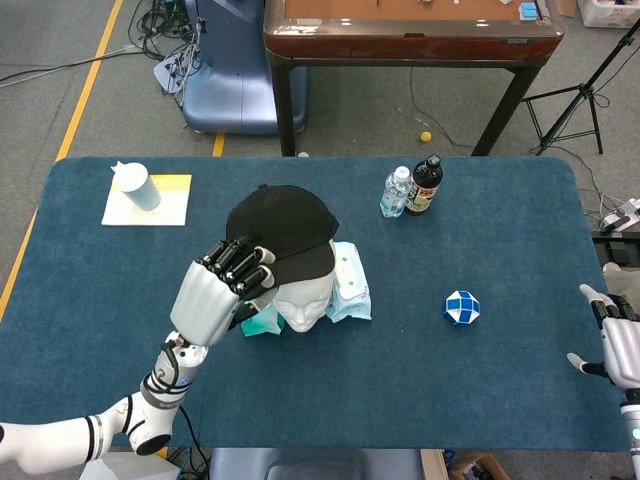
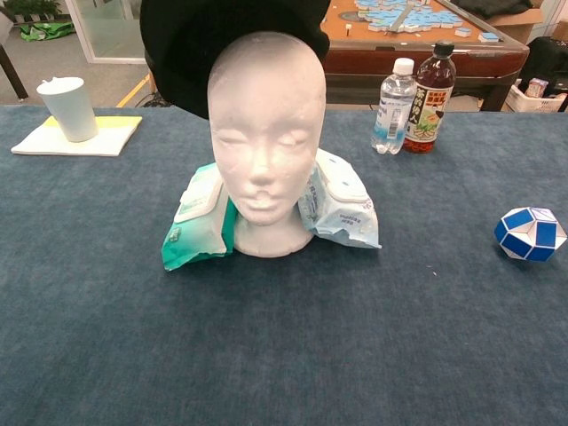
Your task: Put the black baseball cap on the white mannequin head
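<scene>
The black baseball cap (image 1: 282, 228) hangs over the top and back of the white mannequin head (image 1: 304, 300) at the table's middle. In the chest view the cap (image 2: 191, 53) shows behind and above the head (image 2: 264, 133), whose face is uncovered. My left hand (image 1: 222, 290) grips the cap's left edge, fingers curled over the fabric. My right hand (image 1: 612, 340) hovers at the table's right edge, fingers apart and holding nothing.
Two wet-wipe packs (image 2: 200, 217) flank the mannequin's neck. A white cup (image 1: 135, 186) stands on a yellow-white sheet at the far left. A water bottle (image 1: 396, 192) and a dark bottle (image 1: 424, 184) stand behind. A blue-white puzzle ball (image 1: 462, 307) lies to the right.
</scene>
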